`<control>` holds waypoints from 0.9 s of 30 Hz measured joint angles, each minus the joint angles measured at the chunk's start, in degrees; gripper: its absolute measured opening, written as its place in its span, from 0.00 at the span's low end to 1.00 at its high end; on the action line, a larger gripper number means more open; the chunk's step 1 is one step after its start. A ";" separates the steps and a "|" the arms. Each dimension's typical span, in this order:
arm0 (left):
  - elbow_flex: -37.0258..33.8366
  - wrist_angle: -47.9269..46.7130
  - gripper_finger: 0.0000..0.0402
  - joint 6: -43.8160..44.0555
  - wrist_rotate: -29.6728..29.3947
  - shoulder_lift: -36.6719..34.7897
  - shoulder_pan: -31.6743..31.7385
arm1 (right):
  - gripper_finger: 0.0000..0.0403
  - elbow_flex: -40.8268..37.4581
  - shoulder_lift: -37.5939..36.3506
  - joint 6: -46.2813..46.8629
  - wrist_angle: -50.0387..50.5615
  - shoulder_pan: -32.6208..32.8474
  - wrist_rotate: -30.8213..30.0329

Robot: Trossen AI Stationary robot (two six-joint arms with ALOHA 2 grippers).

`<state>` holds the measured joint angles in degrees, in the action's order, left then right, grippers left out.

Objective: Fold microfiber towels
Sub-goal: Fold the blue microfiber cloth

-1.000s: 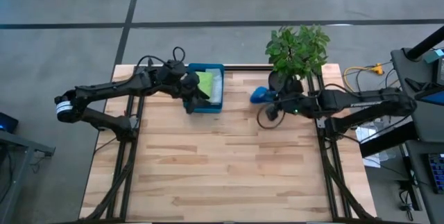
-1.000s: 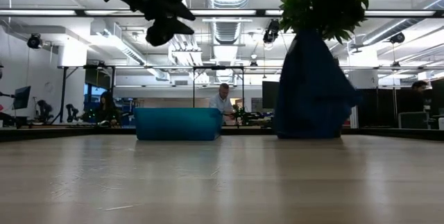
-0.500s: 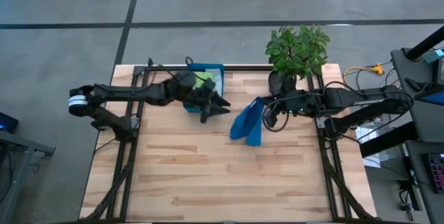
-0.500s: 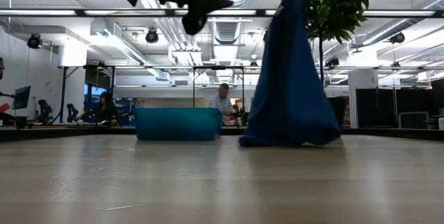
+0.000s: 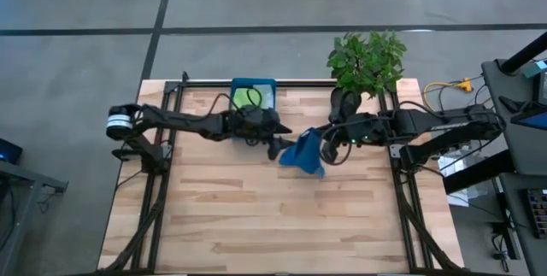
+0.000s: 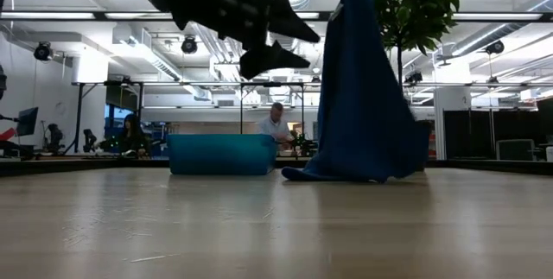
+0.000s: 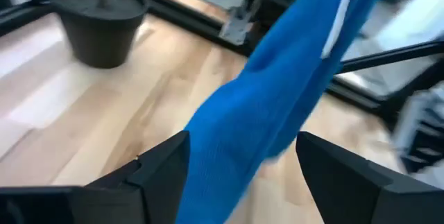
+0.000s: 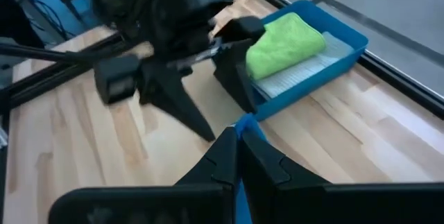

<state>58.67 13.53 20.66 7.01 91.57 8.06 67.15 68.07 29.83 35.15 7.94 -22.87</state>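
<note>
Over the far middle of the table, the right gripper (image 5: 325,142) pinches the top edge of the blue towel (image 5: 301,154), jaws clamped tight on the cloth, so it hangs free with its lower hem trailing on the wood, probably to let it drape flat before folding. The left gripper (image 5: 278,145) comes in from the left with jaws spread wide, the cloth between its fingers (image 7: 159,172), apparently to catch a second corner. Beyond them, the lime green towel (image 8: 284,45) lies folded in the teal tray (image 8: 347,52).
</note>
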 joint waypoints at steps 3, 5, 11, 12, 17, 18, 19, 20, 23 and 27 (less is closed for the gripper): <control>0.02 0.07 0.62 -1.44 -7.09 0.63 -2.99 | 0.02 0.01 0.22 0.16 -1.39 -0.06 -0.04; 0.25 -0.02 0.62 -3.15 -12.27 0.65 -4.88 | 0.02 -0.01 0.26 0.22 -2.10 -0.06 -0.03; 0.39 -0.03 0.62 -7.75 -25.96 0.65 -7.98 | 0.02 -0.01 0.29 0.75 -4.84 -0.04 0.21; 0.32 0.03 0.62 -7.70 -26.01 0.65 -7.96 | 0.02 -0.01 0.27 0.75 -4.77 -0.04 0.49; 0.30 -0.04 0.62 -7.55 -22.94 1.18 -7.78 | 0.02 0.53 0.27 0.72 -4.69 -0.04 0.83; 0.39 0.06 0.62 -7.54 -22.71 1.18 -7.80 | 0.02 0.73 0.27 0.70 -4.75 -0.04 0.83; 0.41 0.19 0.62 -7.52 -22.70 1.16 -7.79 | 0.02 0.90 0.27 0.67 -4.73 -0.04 0.85; 0.26 0.26 0.62 -7.51 -22.67 1.16 -7.79 | 0.02 1.08 0.27 0.65 -4.72 -0.04 0.85; -0.21 -0.85 0.62 -7.54 -22.56 1.17 -7.74 | 0.02 1.84 0.27 0.62 -4.80 -0.01 1.07; -0.34 -0.51 0.62 -8.34 -21.62 1.18 -7.63 | 0.02 2.47 0.25 0.61 -6.89 0.04 2.37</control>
<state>58.34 13.03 12.32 -14.60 92.75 0.43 69.62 68.31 30.44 28.26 7.98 -20.50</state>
